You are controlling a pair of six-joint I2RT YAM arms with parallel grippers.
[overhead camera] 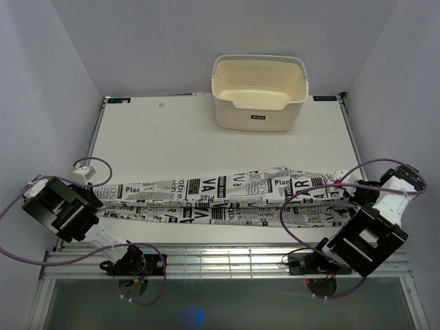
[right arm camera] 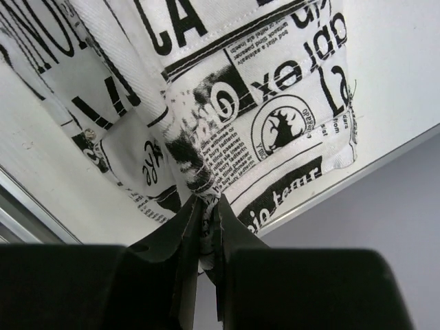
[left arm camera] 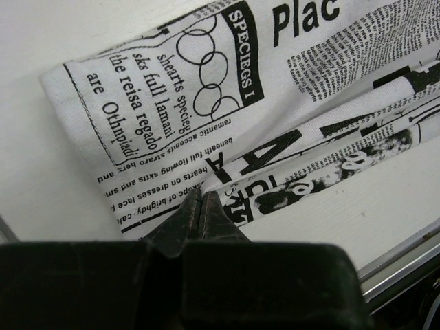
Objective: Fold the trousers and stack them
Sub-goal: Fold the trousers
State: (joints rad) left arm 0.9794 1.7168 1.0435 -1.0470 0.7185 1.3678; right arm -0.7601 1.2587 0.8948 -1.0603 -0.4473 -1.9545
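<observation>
surroundings: pale walls close in a white worktop, with both arm bases at its near edge.
trousers: the trousers lie as one long band across the near part of the worktop. the legs are laid one along the other and the newsprint pattern faces up.
left gripper: the left gripper has its tips pressed together at the stitched edge of the band's left end. it appears to nip the cloth there, though the tips themselves hide the contact.
right gripper: the right gripper is closed on a pinch of cloth at the band's right end. a fold of fabric shows between the jaws and the cloth gathers toward them.
why held so: with one end in each gripper, the soft cloth is drawn out straight and flat. i judge this sets up a lengthwise fold, one long side laid over the other.
basket: a cream perforated basket stands at the far edge of the worktop, well apart from the trousers.
basket contents: no cloth shows inside it from above.
task stage: the trousers are laid out long but not yet folded short or stacked.
</observation>
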